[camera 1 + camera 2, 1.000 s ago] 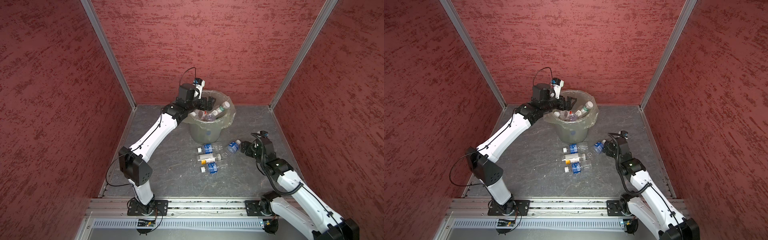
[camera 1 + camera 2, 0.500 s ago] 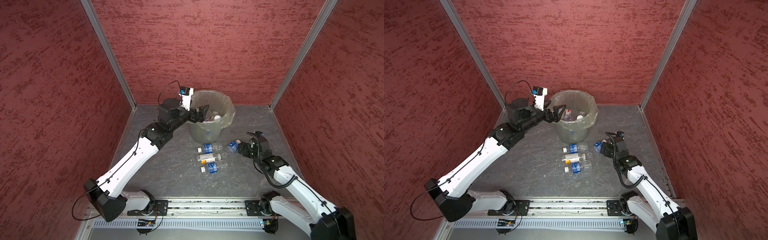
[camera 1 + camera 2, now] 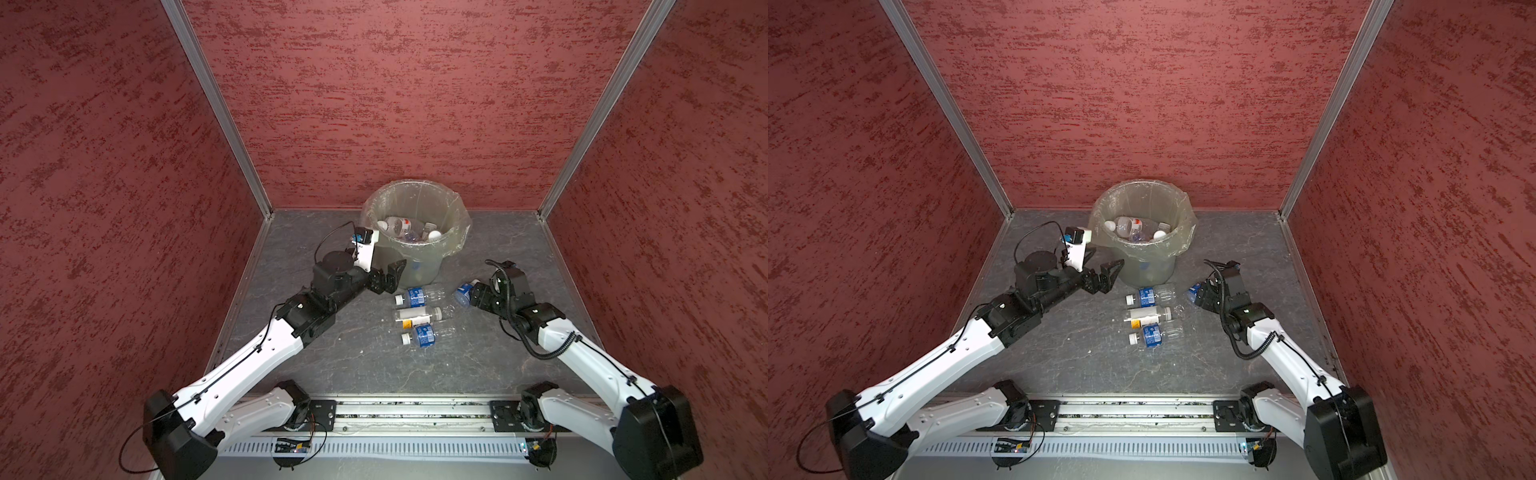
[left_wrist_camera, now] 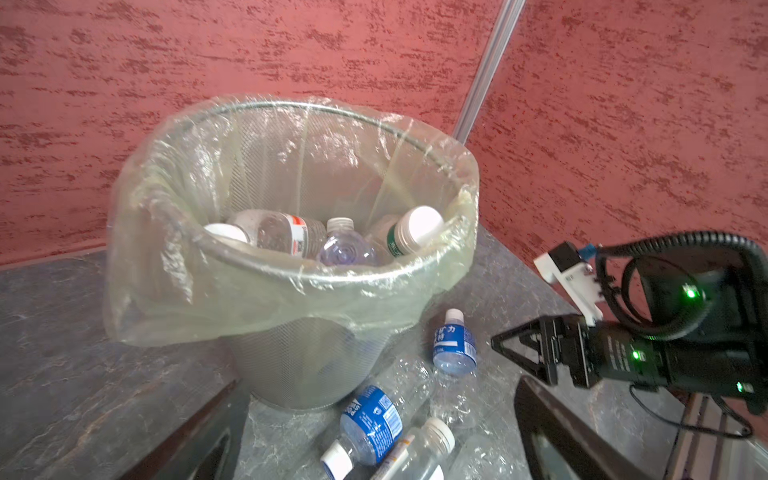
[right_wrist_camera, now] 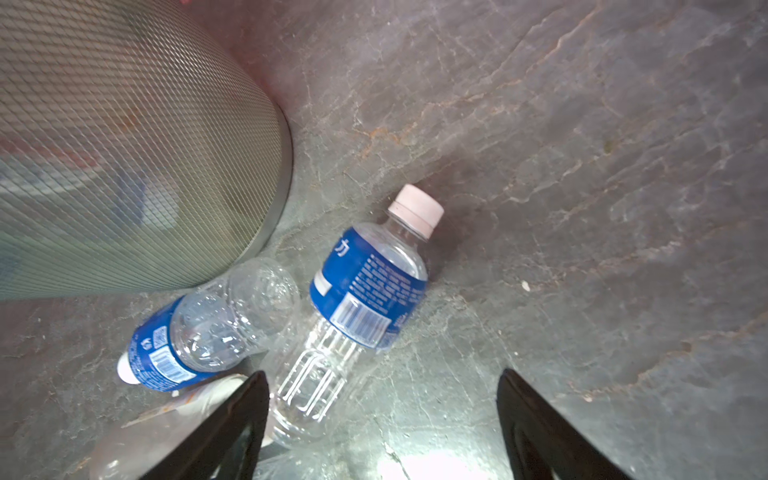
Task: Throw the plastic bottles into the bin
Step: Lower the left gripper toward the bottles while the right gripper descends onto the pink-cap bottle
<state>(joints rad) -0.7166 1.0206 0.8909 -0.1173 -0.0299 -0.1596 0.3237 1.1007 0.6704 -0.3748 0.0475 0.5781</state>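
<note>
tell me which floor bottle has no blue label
The middle bottle of the row of three: its label is white and yellow, while the rest wear blue.

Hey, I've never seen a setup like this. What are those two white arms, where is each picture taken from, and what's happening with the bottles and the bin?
Those are two robot arms bolted to a rail, each ending in a two-fingered gripper. Both top views look down from one camera head above the red-walled booth. The other two pictures come from small cameras on the arms' wrists.

At the back stands the bin, lined with a plastic bag, with several bottles already inside. Four more lie on the grey floor in front of it: a row of three, and a blue-labelled bottle off to one side.

The right gripper is open, with that bottle's base between its fingers, not yet gripped. The left gripper hangs open and empty beside the bin.
</note>
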